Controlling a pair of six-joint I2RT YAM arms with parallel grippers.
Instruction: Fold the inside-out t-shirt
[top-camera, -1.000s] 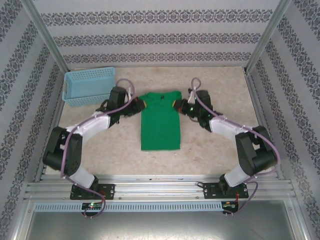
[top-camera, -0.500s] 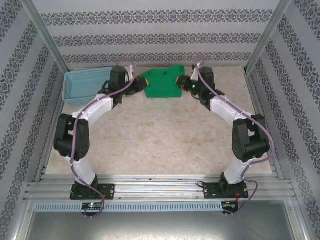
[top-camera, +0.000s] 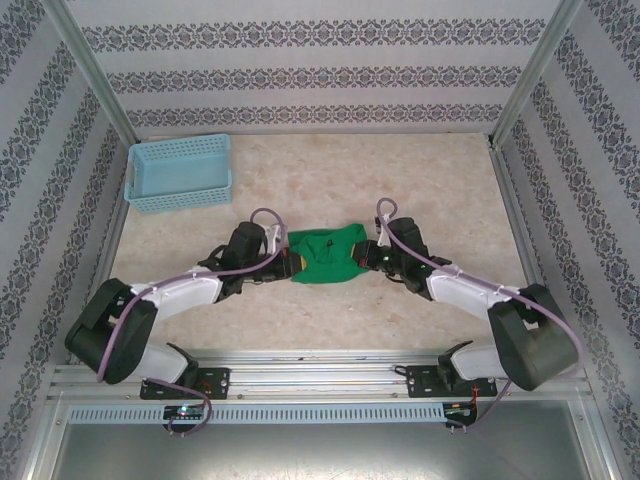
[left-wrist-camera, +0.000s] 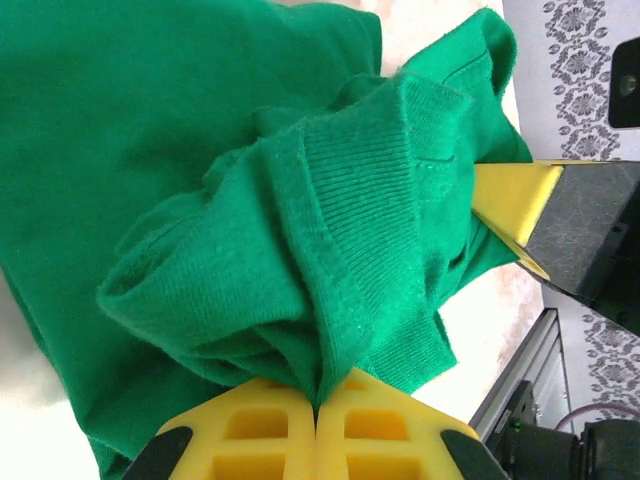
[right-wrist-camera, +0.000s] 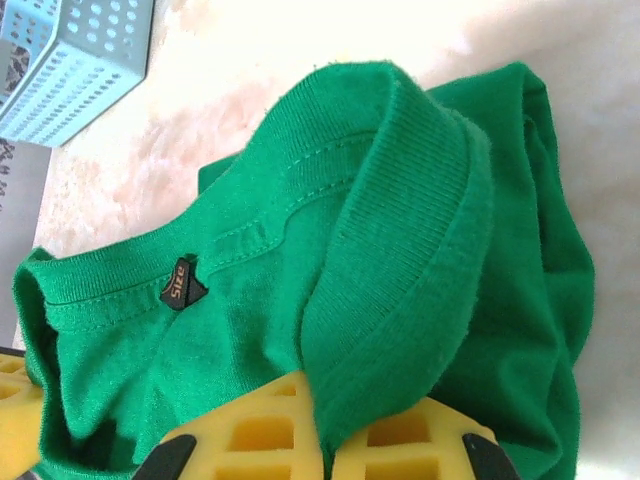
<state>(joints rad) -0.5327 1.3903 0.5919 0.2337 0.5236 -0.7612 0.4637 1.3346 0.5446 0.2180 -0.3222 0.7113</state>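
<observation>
T-shirt (top-camera: 325, 258): green, bunched into a short, wide wad stretched between the two grippers, low over the table.
Top view, left gripper (top-camera: 288, 262): meets the wad's left end; the cloth starts right at its fingertips.
Top view, right gripper (top-camera: 364, 256): meets the wad's right end, facing the left one across the cloth.
Top view, room: bare table (top-camera: 330, 180) runs from beyond the fingers to the back wall. A broad strip also lies on the near side before the rail (top-camera: 320, 372).
Top view, basket (top-camera: 180, 172): light blue, well apart from the left fingers, far-left against the side wall.
Left wrist view, left gripper (left-wrist-camera: 317, 405): yellow fingers (left-wrist-camera: 250, 430) pressed together, a ribbed hem fold clamped in the seam between them.
Left wrist view, cloth (left-wrist-camera: 200, 150): piles up just past the fingertips; a second yellow finger (left-wrist-camera: 505, 195) pokes from its far right edge.
Right wrist view, right gripper (right-wrist-camera: 325, 440): fingers (right-wrist-camera: 400, 445) closed on a thick ribbed cuff that rises straight from between them.
Right wrist view, extras: the collar with a small dark size tag (right-wrist-camera: 182, 283) lies just left of the fingers. The basket's (right-wrist-camera: 70, 60) mesh corner sits far beyond them, with pale table between.
</observation>
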